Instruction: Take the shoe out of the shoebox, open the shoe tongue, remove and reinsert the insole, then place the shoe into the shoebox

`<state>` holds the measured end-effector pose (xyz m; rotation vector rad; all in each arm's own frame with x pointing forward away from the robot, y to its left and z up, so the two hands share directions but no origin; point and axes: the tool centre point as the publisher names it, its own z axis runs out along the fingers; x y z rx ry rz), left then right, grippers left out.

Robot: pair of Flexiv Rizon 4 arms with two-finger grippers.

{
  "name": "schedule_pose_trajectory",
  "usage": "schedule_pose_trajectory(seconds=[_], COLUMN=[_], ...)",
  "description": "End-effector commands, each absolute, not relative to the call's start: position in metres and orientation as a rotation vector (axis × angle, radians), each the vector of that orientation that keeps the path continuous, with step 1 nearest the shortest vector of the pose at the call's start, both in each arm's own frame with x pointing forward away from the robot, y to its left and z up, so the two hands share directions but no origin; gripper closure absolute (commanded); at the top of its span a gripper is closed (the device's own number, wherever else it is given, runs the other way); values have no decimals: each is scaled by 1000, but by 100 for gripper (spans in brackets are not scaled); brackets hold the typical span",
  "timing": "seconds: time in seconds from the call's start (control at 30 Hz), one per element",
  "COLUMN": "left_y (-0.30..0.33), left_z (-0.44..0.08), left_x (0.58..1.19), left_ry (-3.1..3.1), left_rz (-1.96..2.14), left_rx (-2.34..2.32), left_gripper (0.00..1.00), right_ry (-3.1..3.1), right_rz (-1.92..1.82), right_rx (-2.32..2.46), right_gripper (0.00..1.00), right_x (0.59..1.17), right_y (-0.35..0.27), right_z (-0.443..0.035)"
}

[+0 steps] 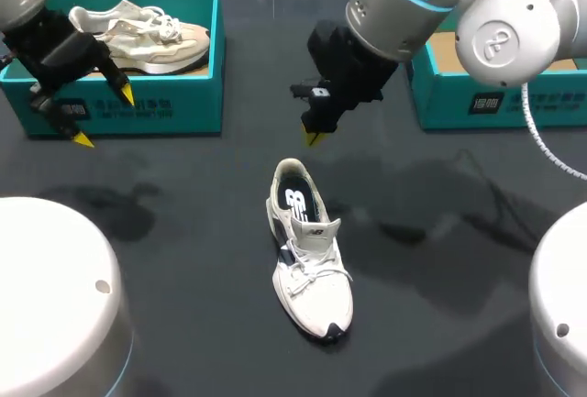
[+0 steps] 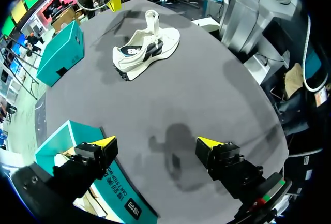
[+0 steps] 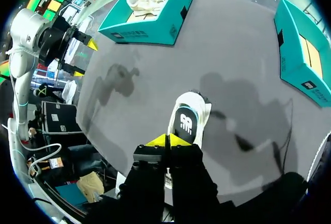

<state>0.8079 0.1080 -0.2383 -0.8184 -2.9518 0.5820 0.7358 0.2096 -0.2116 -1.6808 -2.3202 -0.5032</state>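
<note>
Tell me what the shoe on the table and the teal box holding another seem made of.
Shoe: probably soft white fabric or mesh with darker panels, matte; laces and a raised tongue show. Teal box: likely cardboard, matte, with thin flat walls.

The right arm (image 1: 422,3) covers part of the right box (image 1: 495,99), and the edge of the view cuts off its side. The right gripper (image 3: 168,140) hides the near end of the shoe (image 3: 189,113). The left gripper (image 2: 158,144) covers most of the other shoe (image 2: 59,159) in the left box (image 2: 121,195).
</note>
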Motion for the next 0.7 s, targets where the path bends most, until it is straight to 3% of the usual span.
schedule_pose_trajectory(seconds=[0.03, 0.37, 0.7], left_y=[108, 108, 108], left_z=[-237, -237, -237], left_x=[807, 807, 807], left_ry=[-2953, -2953, -2953], left_rz=[577, 577, 577], left_rx=[-819, -819, -819], left_gripper=[0, 0, 0], right_ry=[-2470, -2470, -2583], right_rz=[-335, -335, -52], right_rx=[-1840, -1840, -2153], right_gripper=[100, 100, 100], right_x=[731, 731, 709], right_y=[216, 216, 260], right_z=[-211, -211, -234])
